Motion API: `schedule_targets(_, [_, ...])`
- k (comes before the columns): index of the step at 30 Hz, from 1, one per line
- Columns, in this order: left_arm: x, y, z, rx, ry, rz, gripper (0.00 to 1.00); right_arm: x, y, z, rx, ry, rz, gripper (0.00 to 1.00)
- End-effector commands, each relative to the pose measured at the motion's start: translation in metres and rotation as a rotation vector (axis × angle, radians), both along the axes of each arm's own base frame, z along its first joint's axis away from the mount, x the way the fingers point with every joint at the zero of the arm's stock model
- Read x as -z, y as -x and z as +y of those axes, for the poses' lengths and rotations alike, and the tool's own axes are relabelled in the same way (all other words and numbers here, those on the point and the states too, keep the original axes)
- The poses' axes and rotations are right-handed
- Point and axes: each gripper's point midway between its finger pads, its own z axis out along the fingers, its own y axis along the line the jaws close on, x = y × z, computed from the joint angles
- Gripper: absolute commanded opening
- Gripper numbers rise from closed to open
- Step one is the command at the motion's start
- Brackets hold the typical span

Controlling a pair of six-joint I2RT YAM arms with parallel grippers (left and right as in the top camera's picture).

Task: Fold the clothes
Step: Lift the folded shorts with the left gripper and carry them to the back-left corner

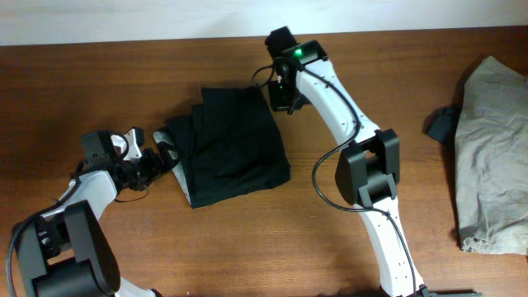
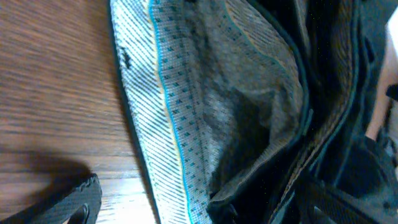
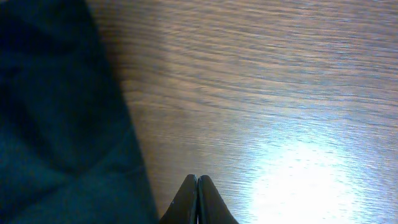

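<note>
Here, shorts [image 3: 56, 124], just beside right claw [image 3: 197, 182] (closed)

The shorts [image 1: 235, 144] were plain black. Their inner lining [image 2: 140, 124] was light grey, patterned with rows of small dark dots and crossed by one thin turquoise line. The table [image 1: 107, 74] was warm brown with fine wood grain. The left arm [image 1: 91, 190] and right arm [image 1: 330, 91] were white with black joints, and a green light [image 1: 298, 54] glowed on the right one. The other cloth [image 1: 495, 157] was pale grey-beige.
</note>
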Motion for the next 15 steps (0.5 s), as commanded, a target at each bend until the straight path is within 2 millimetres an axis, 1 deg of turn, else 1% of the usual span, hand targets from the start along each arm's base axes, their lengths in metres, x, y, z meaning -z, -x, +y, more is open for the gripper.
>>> schedule_targets(1, [0.004,0.008,-0.015,0.053,0.071,-0.007,0.99,0.02,0.006,0.004,0.01,-0.023,0.055,0.04])
schedule_targets(4, [0.011,0.005,-0.022,0.073,0.108,-0.018,0.99,0.033,0.008,0.005,0.009,-0.02,0.083,0.04])
schedule_targets(8, [0.017,-0.001,-0.038,0.131,0.182,-0.058,0.99,0.044,0.014,0.013,0.0,-0.066,0.124,0.04])
schedule_targets(11, [0.019,-0.005,-0.05,0.17,0.199,-0.088,0.99,0.058,0.023,0.028,-0.017,-0.126,0.183,0.04])
schedule_targets(14, [0.024,-0.005,-0.054,0.18,0.184,-0.077,0.99,0.068,0.03,0.037,-0.031,-0.145,0.212,0.04])
schedule_targets(15, [0.026,-0.005,-0.055,0.183,0.178,-0.076,0.99,0.071,0.033,0.044,-0.043,-0.156,0.223,0.04])
